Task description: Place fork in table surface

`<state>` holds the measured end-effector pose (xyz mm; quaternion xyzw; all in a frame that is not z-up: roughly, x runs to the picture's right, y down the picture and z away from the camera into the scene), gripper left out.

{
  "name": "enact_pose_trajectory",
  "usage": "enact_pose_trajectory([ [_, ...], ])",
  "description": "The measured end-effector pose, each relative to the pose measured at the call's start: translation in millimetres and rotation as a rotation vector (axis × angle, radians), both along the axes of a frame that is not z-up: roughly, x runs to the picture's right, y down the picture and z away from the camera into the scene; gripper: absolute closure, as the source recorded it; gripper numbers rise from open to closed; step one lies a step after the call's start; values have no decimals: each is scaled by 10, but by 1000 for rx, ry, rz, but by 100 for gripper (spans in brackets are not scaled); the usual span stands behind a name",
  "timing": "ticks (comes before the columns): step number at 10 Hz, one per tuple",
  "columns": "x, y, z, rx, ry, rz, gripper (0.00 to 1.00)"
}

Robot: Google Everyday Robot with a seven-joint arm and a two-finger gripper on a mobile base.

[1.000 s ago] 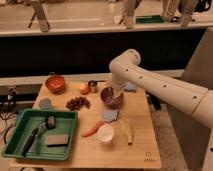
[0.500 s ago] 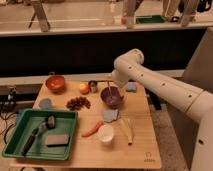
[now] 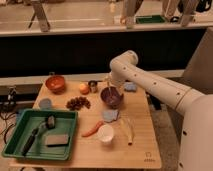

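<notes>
counts: 1 fork (image 3: 107,94), 1 purple bowl (image 3: 116,100), 1 orange bowl (image 3: 55,83), 1 green tray (image 3: 15,150), 1 white cup (image 3: 105,134) | tool (image 3: 107,84) hangs over the purple bowl (whether spread or pinching: cannot tell) | fork near upright directly beneath tool, lower end inside purple bowl, not lying on bench (image 3: 142,142)

The table surface (image 3: 142,131) is showing matt, grained wood. At twelve o'clock the gripper (image 3: 107,86) is hanging from a smooth white arm (image 3: 150,86).
</notes>
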<state>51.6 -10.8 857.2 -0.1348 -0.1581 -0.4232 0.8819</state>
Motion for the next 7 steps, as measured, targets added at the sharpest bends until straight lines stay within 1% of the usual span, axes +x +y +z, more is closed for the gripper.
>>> enact_pose_trajectory([
  [1,27,20,59,8,-7,-36,20],
  [3,58,35,143,24,-24,-90,20],
  [4,59,53,207,34,-33,-127,20],
  [7,36,96,338,46,-53,-191,20],
])
